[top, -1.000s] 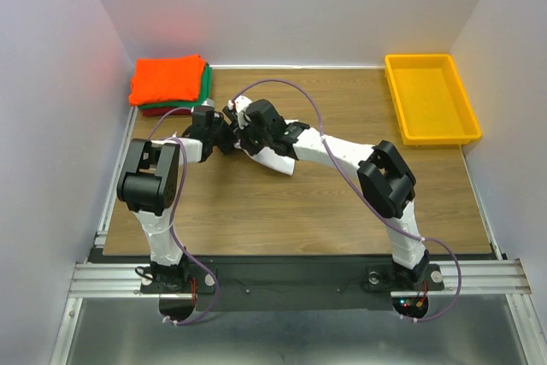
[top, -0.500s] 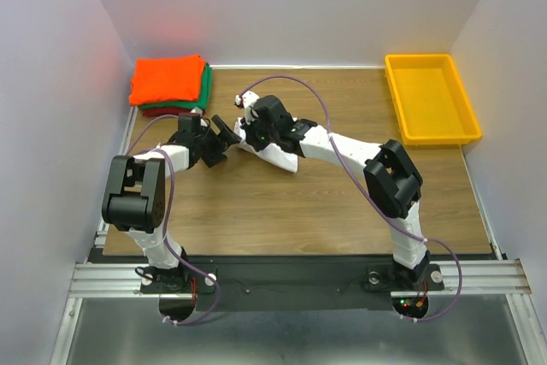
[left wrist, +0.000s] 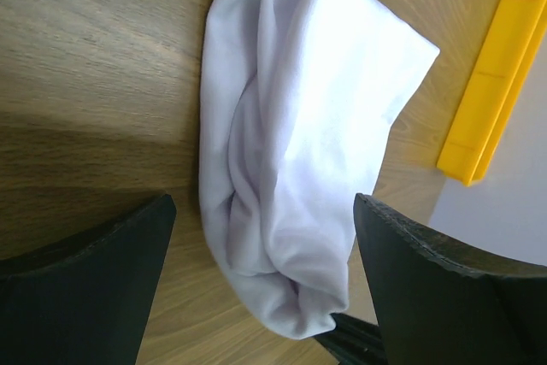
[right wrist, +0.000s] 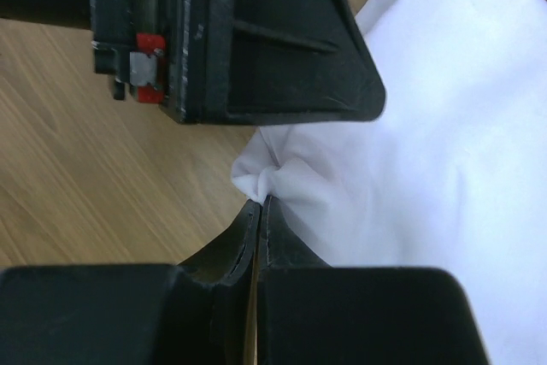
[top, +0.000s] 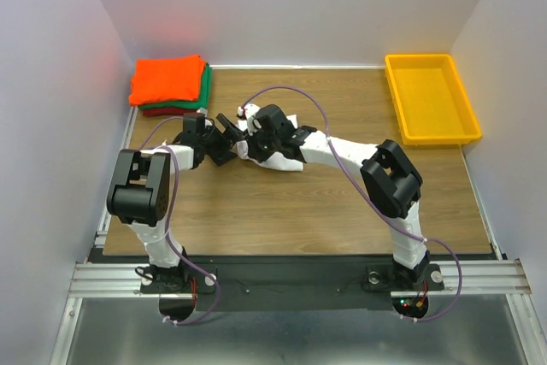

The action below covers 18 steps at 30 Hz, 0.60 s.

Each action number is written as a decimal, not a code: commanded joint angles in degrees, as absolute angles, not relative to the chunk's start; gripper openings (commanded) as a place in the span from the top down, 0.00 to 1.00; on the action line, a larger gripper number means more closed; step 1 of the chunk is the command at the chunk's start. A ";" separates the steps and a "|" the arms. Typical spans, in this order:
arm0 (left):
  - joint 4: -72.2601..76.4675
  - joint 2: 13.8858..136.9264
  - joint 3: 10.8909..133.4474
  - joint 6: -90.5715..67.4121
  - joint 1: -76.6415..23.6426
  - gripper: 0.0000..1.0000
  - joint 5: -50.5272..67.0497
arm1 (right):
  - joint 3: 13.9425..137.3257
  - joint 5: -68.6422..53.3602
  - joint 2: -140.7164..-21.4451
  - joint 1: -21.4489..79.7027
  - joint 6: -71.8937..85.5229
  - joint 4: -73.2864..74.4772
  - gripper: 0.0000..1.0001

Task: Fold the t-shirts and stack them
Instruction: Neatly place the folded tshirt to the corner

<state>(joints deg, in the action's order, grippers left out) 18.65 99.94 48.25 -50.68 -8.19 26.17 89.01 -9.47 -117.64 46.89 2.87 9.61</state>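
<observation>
The white t-shirt (top: 286, 160) lies bunched in the middle of the table. My right gripper (top: 246, 148) is shut on a fold at its left end; the right wrist view shows the shut jaws (right wrist: 261, 204) pinching the white cloth (right wrist: 444, 143). My left gripper (top: 229, 132) is open, just left of that end. In the left wrist view its gripper (left wrist: 265, 297) has one finger on each side of the shirt (left wrist: 299, 126), not touching it. Folded orange (top: 167, 79), green (top: 204, 87) and dark red (top: 162, 111) shirts are stacked at the back left.
A yellow plastic tray (top: 432, 136) stands at the back right; its edge shows in the left wrist view (left wrist: 491, 83). The left gripper's body (right wrist: 231, 40) hangs close beside the right jaws. White walls enclose the table on three sides.
My left gripper drew back to the left, then came right again to the white shirt's left end. The right gripper stayed shut on the shirt, which shifted slightly.
</observation>
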 commanded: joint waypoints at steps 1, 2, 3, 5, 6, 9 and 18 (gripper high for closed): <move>21.79 101.86 49.22 -52.99 -10.02 0.02 28.04 | 89.99 -11.69 -115.57 46.93 4.83 5.98 0.99; 22.23 102.13 49.04 -53.35 -10.37 0.02 28.04 | 90.35 -11.60 -115.66 46.85 4.83 5.89 0.99; 22.50 102.56 49.04 -53.52 -10.98 0.02 27.86 | 90.70 -11.43 -115.93 46.93 5.18 5.80 0.99; 22.85 103.53 49.04 -54.58 -11.34 0.02 28.21 | 91.32 -10.90 -116.01 46.85 5.27 5.54 0.99; 22.85 104.06 49.30 -54.67 -11.51 0.02 28.21 | 92.10 -10.72 -115.84 46.93 5.53 5.54 0.99; 22.76 104.50 50.01 -54.58 -11.60 0.02 26.55 | 93.33 -10.46 -115.49 46.85 5.54 5.54 0.99; 23.20 108.27 55.63 -53.88 -12.04 0.18 22.77 | 92.46 -13.36 -114.96 46.93 7.12 5.63 0.99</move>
<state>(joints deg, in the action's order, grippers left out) 23.59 106.43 52.86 -55.00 -11.55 26.13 90.72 -11.88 -117.64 46.89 5.98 8.45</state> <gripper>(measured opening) 0.842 0.020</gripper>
